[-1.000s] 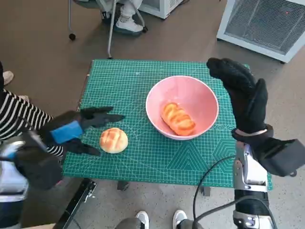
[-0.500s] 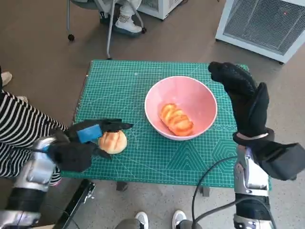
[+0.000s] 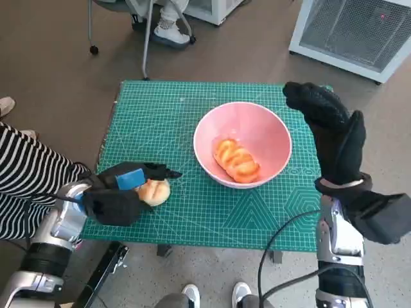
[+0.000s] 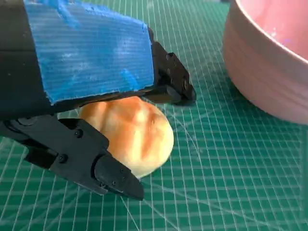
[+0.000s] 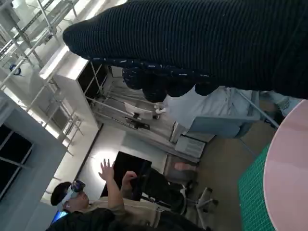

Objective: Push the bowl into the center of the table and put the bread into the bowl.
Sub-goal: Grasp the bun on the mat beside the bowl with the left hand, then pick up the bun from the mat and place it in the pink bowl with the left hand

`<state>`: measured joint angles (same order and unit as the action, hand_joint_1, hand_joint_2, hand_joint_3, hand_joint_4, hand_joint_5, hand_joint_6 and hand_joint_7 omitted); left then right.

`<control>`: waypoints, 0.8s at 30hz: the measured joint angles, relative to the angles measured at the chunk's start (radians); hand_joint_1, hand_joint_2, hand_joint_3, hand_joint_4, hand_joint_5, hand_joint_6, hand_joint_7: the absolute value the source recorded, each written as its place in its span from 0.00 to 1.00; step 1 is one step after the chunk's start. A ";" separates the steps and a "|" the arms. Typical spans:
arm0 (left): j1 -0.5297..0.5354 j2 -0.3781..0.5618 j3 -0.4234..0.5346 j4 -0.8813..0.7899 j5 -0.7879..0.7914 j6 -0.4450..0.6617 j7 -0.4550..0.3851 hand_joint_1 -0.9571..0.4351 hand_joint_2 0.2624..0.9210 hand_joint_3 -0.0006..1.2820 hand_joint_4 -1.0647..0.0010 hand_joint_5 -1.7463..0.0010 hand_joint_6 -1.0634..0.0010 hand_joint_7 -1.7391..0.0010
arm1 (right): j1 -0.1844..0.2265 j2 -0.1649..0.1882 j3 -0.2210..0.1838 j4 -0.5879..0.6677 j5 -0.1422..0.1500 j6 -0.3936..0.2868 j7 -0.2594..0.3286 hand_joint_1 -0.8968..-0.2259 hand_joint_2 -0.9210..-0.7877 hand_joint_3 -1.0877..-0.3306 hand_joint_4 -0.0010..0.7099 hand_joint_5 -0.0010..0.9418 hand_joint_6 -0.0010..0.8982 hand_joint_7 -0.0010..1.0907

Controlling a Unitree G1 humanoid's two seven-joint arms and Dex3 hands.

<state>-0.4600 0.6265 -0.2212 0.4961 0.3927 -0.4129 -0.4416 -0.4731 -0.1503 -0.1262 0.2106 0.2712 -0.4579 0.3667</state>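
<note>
- Head view count: one pink bowl [image 3: 243,142], two breads, one green cutting mat [image 3: 186,115] covering the table, two robot hands.
- Bread 1: long glazed loaf [image 3: 237,160], lying inside the bowl, on its floor.
- Bread 2: round bun [image 3: 155,191], on the mat, well apart from the bowl on the side toward the left hand, near the mat's front edge.
- Bowl sits on the mat, somewhat toward the right-hand side of its middle.
- Left hand [image 3: 122,192]: fingers spread around the round bun, one above and one below it; cannot tell whether they actually touch or grip it.
- Right hand [image 3: 331,131]: raised upright just beside the bowl's rim, fingers extended and together, holding nothing.
- Left wrist view only: the bun's scored golden top [image 4: 132,134], the black fingers [image 4: 103,173] bracketing it, and the bowl's outer wall [image 4: 262,67] near the bun but not touching it.
- Right wrist view only: a person [image 5: 86,207] with a raised hand seated in the background, shelving and racks; a sliver of bowl rim [image 5: 288,178] and mat corner show beside the glove.
- Head view only: a striped sleeve [image 3: 32,186] beside the left arm, shoes [image 3: 215,295] below the table's front edge, a white grilled unit [image 3: 350,29] beyond the bowl.
- Writing: the mat carries grid lines and faint printed marks; none legible. No brand readable.
</note>
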 measured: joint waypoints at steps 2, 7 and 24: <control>0.006 0.003 0.005 -0.001 0.000 -0.025 0.023 0.69 0.99 0.08 0.35 0.33 0.48 0.33 | 0.004 0.000 0.000 0.000 0.000 0.000 -0.001 0.18 0.00 0.46 0.28 0.00 0.04 0.54; 0.031 0.007 0.036 -0.031 -0.031 -0.078 0.032 0.69 1.00 0.08 0.35 0.29 0.46 0.34 | 0.008 0.000 0.000 -0.003 0.000 0.002 -0.003 0.18 0.00 0.46 0.28 0.00 0.04 0.54; -0.073 -0.017 0.211 -0.364 -0.195 -0.053 0.073 0.69 0.98 0.05 0.32 0.33 0.39 0.36 | 0.007 -0.001 -0.002 0.007 0.001 0.003 -0.003 0.17 0.00 0.46 0.28 0.00 0.04 0.54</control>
<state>-0.5327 0.6098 -0.0104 0.1320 0.1977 -0.4660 -0.3691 -0.4661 -0.1516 -0.1285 0.2175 0.2717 -0.4551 0.3638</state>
